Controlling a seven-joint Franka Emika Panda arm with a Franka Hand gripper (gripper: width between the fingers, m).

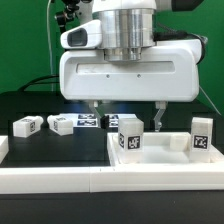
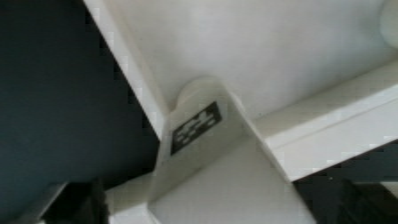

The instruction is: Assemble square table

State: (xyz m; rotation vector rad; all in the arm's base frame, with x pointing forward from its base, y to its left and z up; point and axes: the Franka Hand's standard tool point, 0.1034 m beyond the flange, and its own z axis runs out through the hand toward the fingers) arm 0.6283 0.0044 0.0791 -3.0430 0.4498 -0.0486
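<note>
The white square slab of the table lies at the exterior view's right, its raised rim also showing in the wrist view. Two white tagged legs stand on it, one near its left corner and one at the right. Two more legs lie on the black table at the left. My gripper hangs just above the slab's left leg, open. In the wrist view that leg fills the gap of the gripper, whose dark fingers stand apart from its sides.
The marker board lies flat on the black table behind the legs. A long white rail runs along the front edge, with a short white block at the far left. A green wall is behind.
</note>
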